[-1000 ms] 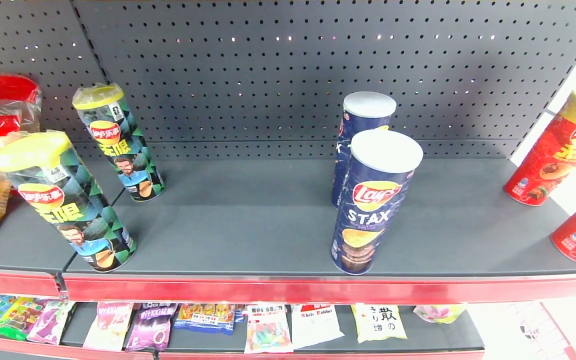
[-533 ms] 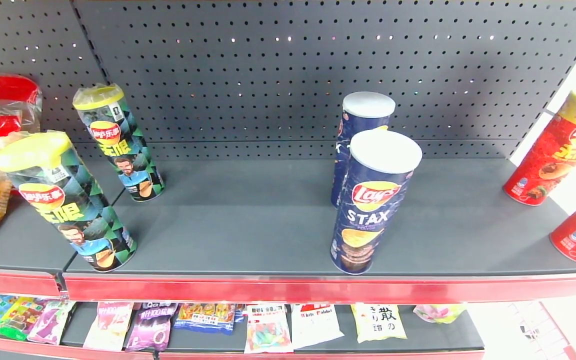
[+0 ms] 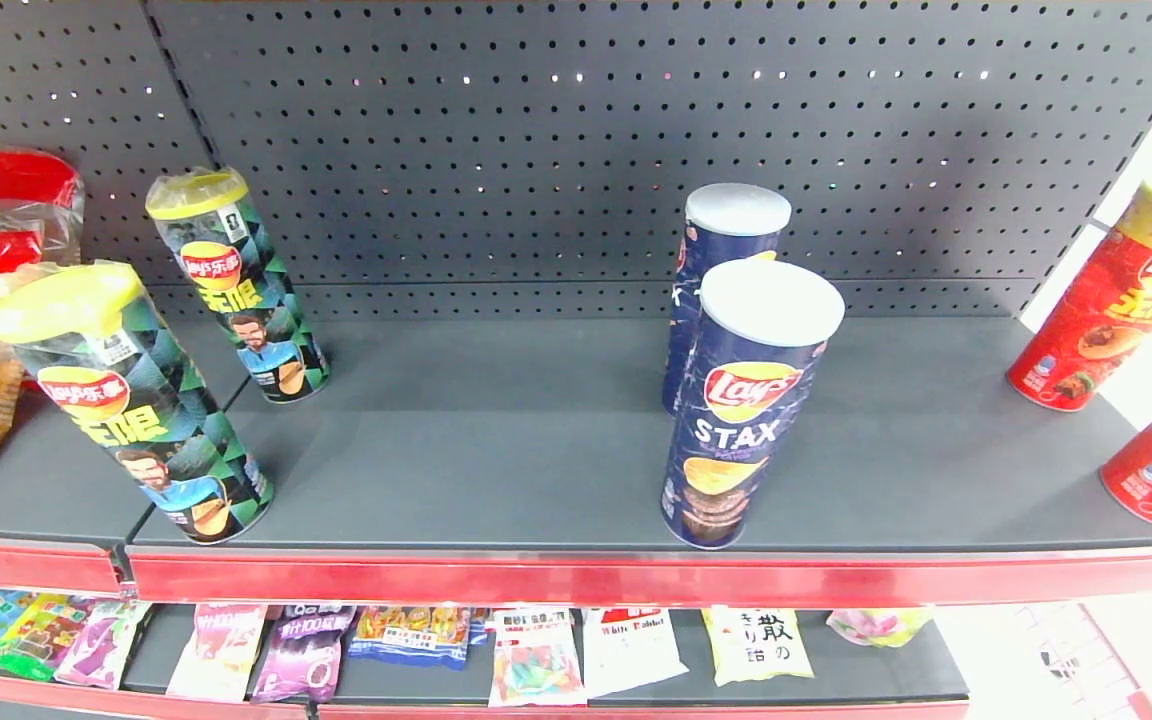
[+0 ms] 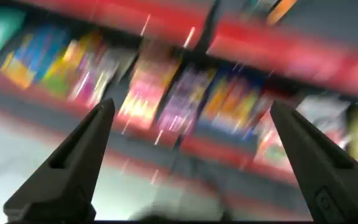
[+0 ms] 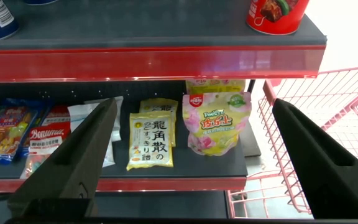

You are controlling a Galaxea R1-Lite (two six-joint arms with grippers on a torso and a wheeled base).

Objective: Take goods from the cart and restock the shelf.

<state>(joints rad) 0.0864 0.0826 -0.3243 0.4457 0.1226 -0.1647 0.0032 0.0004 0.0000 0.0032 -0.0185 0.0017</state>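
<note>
on shelf (image 3: 496, 440): two navy chip cans (image 3: 751, 400) upright mid-board, green cans (image 3: 136, 400) left, red cans (image 3: 1101, 300) right
left gripper (image 4: 191, 104): wide open, empty, facing blurred snack bags (image 4: 145, 93)
right gripper (image 5: 194, 102): wide open, empty; red cart (image 5: 267, 92) near lower shelf end

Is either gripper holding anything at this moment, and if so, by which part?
Nothing is held. The left gripper and the right gripper each have their fingers spread wide apart, with nothing between them.

Whole head picture slid barely sideways since a second ago, judged at front blue can (image 3: 736, 430): camera shift only. Nothing on shelf (image 3: 496, 450) moved.
</note>
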